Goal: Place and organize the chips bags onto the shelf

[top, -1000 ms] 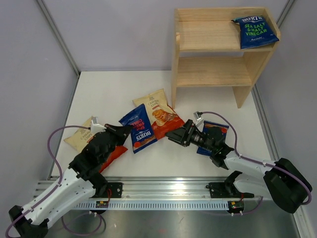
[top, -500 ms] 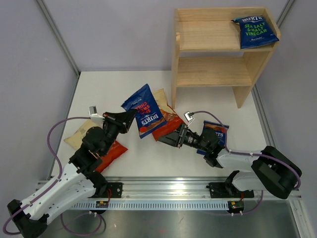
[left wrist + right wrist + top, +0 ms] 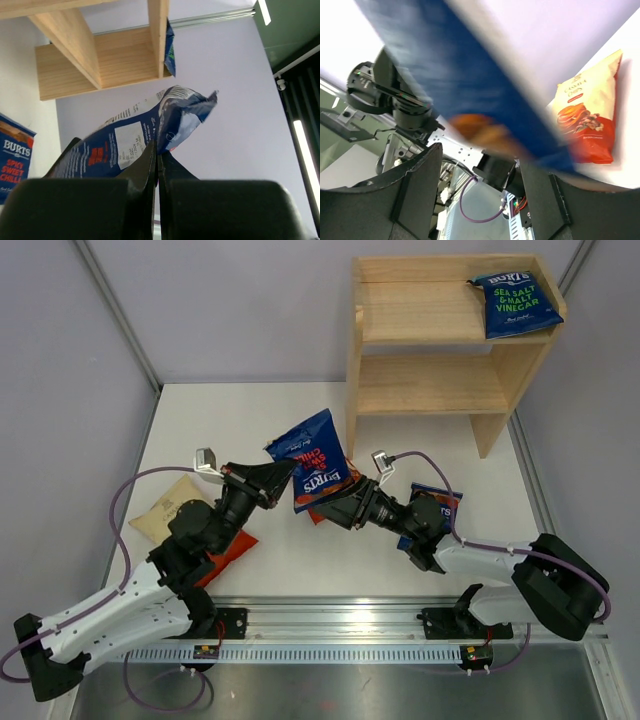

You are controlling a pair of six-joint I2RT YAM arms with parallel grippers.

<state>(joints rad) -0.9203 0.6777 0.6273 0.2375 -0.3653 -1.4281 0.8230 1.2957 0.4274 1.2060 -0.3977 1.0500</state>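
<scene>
My left gripper is shut on the edge of a dark blue Burts chips bag, holding it up above the table's middle; the left wrist view shows the shut jaws pinching that bag. My right gripper stands open just below and right of the bag, whose blurred blue face fills the right wrist view above the fingers. The wooden shelf stands at the back right with a blue bag on its top tier.
A cream and red bag lies partly under my left arm. Another cream and red bag lies on the table beneath the raised one. A blue bag lies under my right arm. Grey walls close in both sides.
My left gripper has lifted the blue bag off the table and carried it up and to the right. My right gripper has moved in under it and its jaws have narrowed.
</scene>
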